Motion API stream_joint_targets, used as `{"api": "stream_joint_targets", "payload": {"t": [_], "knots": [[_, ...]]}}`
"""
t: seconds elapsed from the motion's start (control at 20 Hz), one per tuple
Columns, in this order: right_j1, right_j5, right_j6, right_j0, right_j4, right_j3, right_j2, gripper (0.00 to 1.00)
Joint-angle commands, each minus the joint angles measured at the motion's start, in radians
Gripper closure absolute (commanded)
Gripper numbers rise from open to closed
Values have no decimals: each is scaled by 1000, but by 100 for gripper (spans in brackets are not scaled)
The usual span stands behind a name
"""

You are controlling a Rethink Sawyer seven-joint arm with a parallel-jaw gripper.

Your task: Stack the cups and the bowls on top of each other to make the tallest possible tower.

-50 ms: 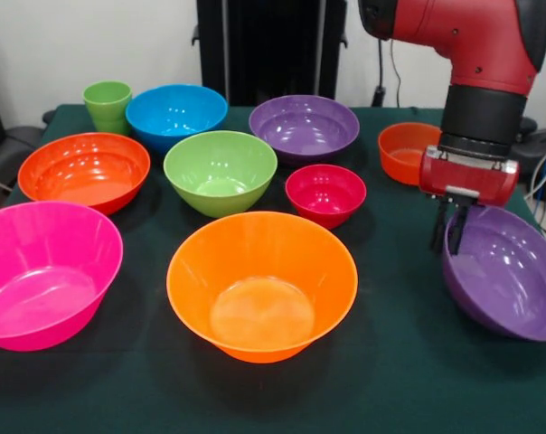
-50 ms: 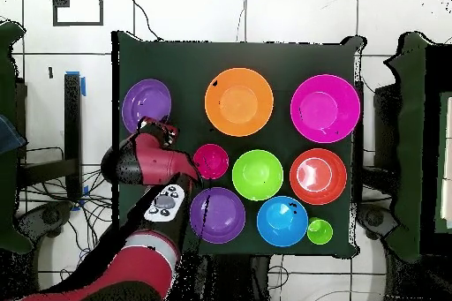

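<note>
Gripping tilted glossy purple bowl [image 1: 508, 271] rim, tool [image 1: 450, 237]

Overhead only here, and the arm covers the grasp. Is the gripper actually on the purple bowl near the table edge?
Observer: Yes. The gripper pinches the rim of the purple bowl, one finger inside and one outside.
Operator: Bowl sitting flat?
Observer: No, it is tilted, with the gripped side of the rim higher.
Operator: I count eight bowls. Where is the ninth?
Observer: A small red-orange bowl stands upright behind the arm, which covers it from above.
</note>
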Motion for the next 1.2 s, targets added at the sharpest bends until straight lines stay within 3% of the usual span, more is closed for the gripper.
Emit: {"api": "stream_joint_targets", "payload": {"t": [0.05,0.7,0.9,1.2], "knots": [[-76,-53,191,-95,-137,224,219,100],[-157,-149,166,-327,-403,431,354,100],[-189,-128,164,-382,-441,467,400,100],[-216,-123,171,-395,-441,505,410,100]]}}
